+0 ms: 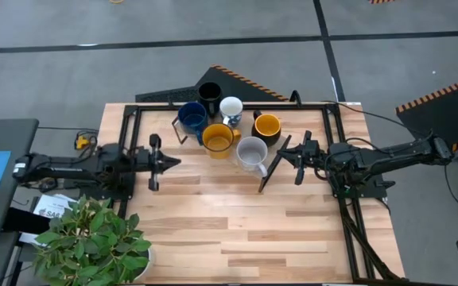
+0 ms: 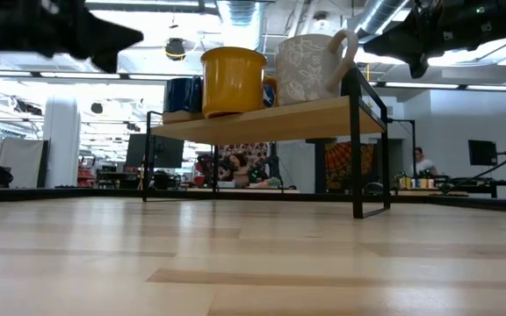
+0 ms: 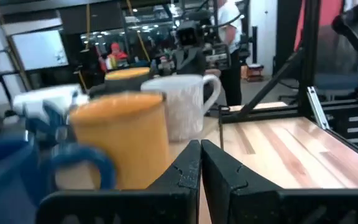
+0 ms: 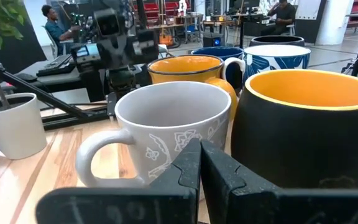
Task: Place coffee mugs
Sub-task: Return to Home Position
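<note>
Six mugs stand close together on a raised wooden shelf with a black metal frame (image 1: 328, 119) at the table's far side. They are black (image 1: 208, 92), dark blue (image 1: 192, 117), white (image 1: 230, 109), yellow-orange (image 1: 218, 137), black outside and yellow inside (image 1: 267, 125), and light grey (image 1: 251, 152). My left gripper (image 1: 173, 161) (image 3: 201, 149) hovers shut just left of the yellow-orange mug (image 3: 126, 140). My right gripper (image 1: 289, 156) (image 4: 199, 146) hovers shut just right of the light grey mug (image 4: 173, 134), whose handle (image 4: 95, 158) points toward the table's near side.
A potted plant (image 1: 94, 238) in a white pot (image 4: 11, 124) stands at the table's near left corner. The near half of the wooden table (image 1: 253, 230) lies in front of the shelf. In the low view the shelf (image 2: 271, 118) stands on black legs above the tabletop. People show in the room behind.
</note>
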Controlling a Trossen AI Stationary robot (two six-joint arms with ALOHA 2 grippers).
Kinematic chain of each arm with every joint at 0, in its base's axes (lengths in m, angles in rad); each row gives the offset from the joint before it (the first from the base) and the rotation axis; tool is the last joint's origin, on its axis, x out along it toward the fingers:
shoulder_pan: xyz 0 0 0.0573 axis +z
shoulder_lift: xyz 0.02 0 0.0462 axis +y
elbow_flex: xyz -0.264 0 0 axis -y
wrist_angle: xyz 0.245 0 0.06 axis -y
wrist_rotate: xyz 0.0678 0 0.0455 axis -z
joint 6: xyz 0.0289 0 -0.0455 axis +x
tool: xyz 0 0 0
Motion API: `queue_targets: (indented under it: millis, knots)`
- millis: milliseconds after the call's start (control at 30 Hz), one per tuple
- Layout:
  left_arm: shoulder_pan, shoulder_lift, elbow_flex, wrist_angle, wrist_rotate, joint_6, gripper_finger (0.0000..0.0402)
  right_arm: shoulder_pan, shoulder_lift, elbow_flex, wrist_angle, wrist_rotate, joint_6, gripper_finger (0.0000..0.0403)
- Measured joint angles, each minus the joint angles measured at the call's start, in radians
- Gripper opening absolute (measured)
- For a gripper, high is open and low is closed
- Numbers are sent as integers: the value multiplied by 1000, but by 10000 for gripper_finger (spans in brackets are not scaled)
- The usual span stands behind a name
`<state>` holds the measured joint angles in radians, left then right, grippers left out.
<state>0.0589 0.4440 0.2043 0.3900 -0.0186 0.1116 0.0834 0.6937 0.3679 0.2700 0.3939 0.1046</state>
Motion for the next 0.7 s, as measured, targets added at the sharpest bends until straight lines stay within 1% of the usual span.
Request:
queue_targets:
  millis: [100, 233, 300, 333, 433, 533, 633, 700]
  knots:
    - [-10, -80, -99, 50, -34, -28, 0, 0, 0, 0, -4, 0, 6, 35]
    - [-11, -177, -188, 93, -49, -36, 0, -1, 0, 0, -15, 5, 60, 35]
    - [-11, -219, -192, 64, -50, -44, 0, -1, 0, 0, -15, 37, 49, 35]
    - [-11, -238, -192, 23, -46, -46, 0, -1, -2, 0, -15, 50, 48, 35]
    - [-11, -277, -193, -35, -31, -47, 0, -1, -34, 0, -37, 55, 45, 35]
    - [-11, -304, -193, -41, -20, -47, 0, -1, -96, 1, -172, 19, 5, 31]
    - [-11, -323, -193, -40, -8, -46, 0, -1, -165, 0, -324, -38, 3, 23]
    - [-11, -329, -193, -40, -8, -46, 0, -1, -205, -26, -340, -88, 1, 21]
